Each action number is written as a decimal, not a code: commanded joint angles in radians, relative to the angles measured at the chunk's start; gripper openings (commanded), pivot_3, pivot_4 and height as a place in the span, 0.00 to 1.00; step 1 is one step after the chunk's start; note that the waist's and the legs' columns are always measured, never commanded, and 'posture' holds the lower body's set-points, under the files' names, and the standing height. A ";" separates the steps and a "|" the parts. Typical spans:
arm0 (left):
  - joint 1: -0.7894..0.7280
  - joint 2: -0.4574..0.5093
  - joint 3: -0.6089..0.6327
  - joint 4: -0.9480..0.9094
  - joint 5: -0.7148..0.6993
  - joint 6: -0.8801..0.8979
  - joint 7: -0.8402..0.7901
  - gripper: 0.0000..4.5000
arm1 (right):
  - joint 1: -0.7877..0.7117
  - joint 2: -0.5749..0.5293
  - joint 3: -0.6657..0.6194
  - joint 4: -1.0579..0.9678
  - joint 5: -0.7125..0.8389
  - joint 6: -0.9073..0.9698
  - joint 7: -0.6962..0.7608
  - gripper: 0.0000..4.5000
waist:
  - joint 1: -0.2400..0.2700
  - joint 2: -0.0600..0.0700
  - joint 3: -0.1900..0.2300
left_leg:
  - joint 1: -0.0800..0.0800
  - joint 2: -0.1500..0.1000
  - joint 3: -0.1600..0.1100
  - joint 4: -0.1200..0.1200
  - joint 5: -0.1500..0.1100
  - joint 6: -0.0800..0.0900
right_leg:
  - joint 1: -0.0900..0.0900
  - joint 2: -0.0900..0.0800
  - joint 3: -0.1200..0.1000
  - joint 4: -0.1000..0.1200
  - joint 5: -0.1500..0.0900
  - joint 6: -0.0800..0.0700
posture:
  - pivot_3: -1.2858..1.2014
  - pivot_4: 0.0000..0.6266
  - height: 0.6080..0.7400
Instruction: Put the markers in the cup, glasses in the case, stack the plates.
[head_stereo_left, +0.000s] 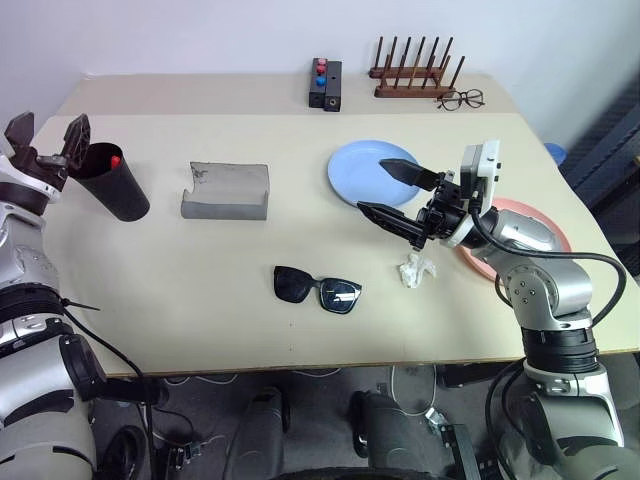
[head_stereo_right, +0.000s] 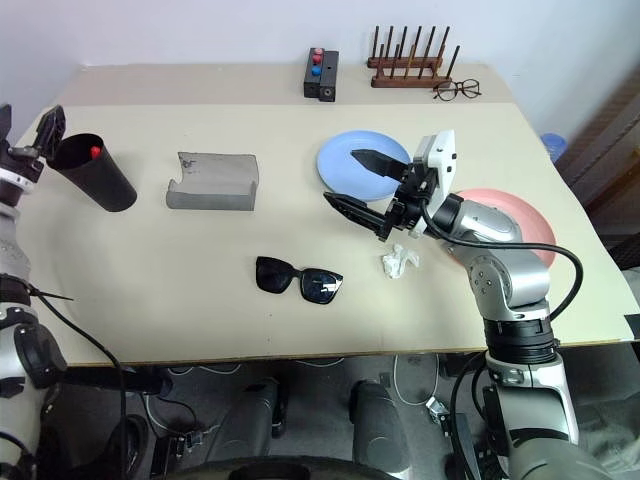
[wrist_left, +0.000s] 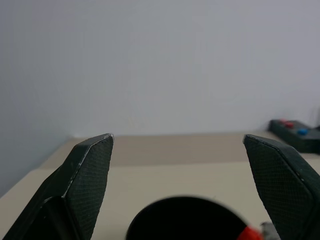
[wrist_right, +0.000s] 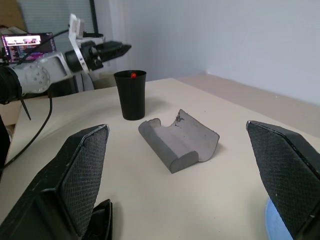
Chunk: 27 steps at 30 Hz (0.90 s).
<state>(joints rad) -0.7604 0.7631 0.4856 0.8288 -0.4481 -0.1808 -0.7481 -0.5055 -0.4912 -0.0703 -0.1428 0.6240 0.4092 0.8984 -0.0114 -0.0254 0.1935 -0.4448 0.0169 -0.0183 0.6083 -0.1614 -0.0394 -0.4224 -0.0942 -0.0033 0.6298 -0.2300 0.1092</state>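
Two plates sit apart at the table's (head_stereo_left: 250, 330) right: blue plate (head_stereo_left: 352, 170), pink plate (head_stereo_left: 540, 232). The grey case (head_stereo_left: 225, 191) lies open mid-table, sunglasses (head_stereo_left: 316, 288) nearer. Black cup (head_stereo_left: 112, 180) holds a red-capped marker (head_stereo_left: 116, 159); left gripper (head_stereo_left: 48, 143) above it, fingers apart. Right gripper (head_stereo_left: 392, 190) hovers wide open.

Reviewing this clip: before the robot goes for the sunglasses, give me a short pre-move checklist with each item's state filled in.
1. Marker in cup: red cap visible inside: ok. White marker: cannot tell.
2. Left gripper open above the cup, holding nothing: ok.
3. Right gripper open and empty: ok.
4. Case lid open, interior bare: ok.
5. Sunglasses lying free on the table, nothing on them: ok.
6. Plates stacked: not ok; blue plate and pink plate lie apart.
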 joint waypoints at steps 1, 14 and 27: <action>-0.004 -0.002 -0.009 -0.198 -0.090 0.127 -0.082 0.98 | -0.004 -0.007 -0.034 -0.013 0.013 -0.013 0.005 1.00 | 0.001 0.000 0.000 | 0.000 0.000 0.000 0.000 0.000 0.000 | 0.000 0.000 0.000 0.000 0.000 0.000 | 0.52 0.24 1.00; -0.198 0.006 -0.426 -0.142 0.099 0.333 -0.536 0.98 | 0.013 -0.051 -0.052 0.058 -0.103 -0.080 -0.024 1.00 | -0.003 0.001 0.000 | 0.000 0.000 0.000 0.000 0.000 0.000 | 0.001 0.001 0.000 0.000 -0.001 -0.002 | 0.52 0.24 1.00; -0.382 -0.113 -0.609 0.353 0.470 0.113 -0.329 0.98 | 0.083 -0.064 -0.086 -0.040 -0.093 -0.060 -0.086 1.00 | 0.002 0.000 0.001 | -0.002 0.000 0.000 0.002 -0.001 0.002 | -0.001 0.001 0.000 0.000 -0.001 -0.001 | 0.52 0.24 1.00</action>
<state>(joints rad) -1.1117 0.6520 -0.1141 1.1676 -0.0060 -0.0526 -1.0827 -0.4211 -0.5409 -0.1290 -0.1357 0.5170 0.3517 0.8193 -0.0094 -0.0250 0.1941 -0.4472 0.0169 -0.0187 0.6106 -0.1622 -0.0374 -0.4232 -0.0934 -0.0033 0.6294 -0.2312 0.1078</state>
